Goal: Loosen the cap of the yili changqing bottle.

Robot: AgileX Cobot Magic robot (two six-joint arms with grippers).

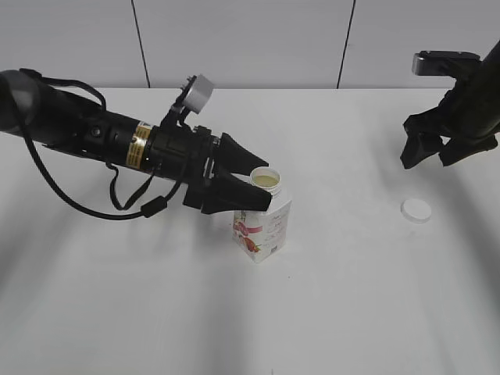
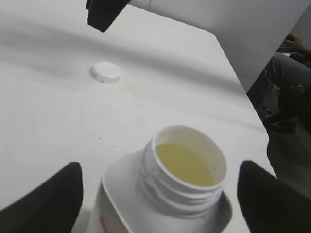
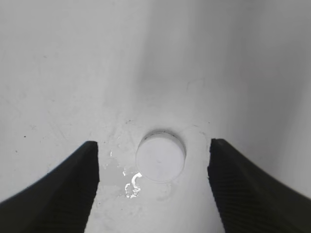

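Observation:
The yili changqing bottle (image 1: 263, 225) stands upright at the table's middle, white with a pink-red fruit label. Its neck is uncapped and shows yellowish liquid (image 2: 184, 162). My left gripper (image 1: 266, 185) is open, with its two black fingers on either side of the bottle's shoulders (image 2: 158, 194) and small gaps showing. The white cap (image 1: 416, 210) lies flat on the table at the right, and it also shows in the left wrist view (image 2: 106, 72). My right gripper (image 1: 428, 160) is open and empty, hovering above the cap (image 3: 160, 158), which lies between its fingers (image 3: 153, 189).
A small wet smear (image 3: 130, 185) glistens on the table beside the cap. The table's right edge (image 2: 243, 92) runs past the bottle, with a seated person and chair (image 2: 289, 82) beyond it. A panelled wall (image 1: 250, 39) is behind.

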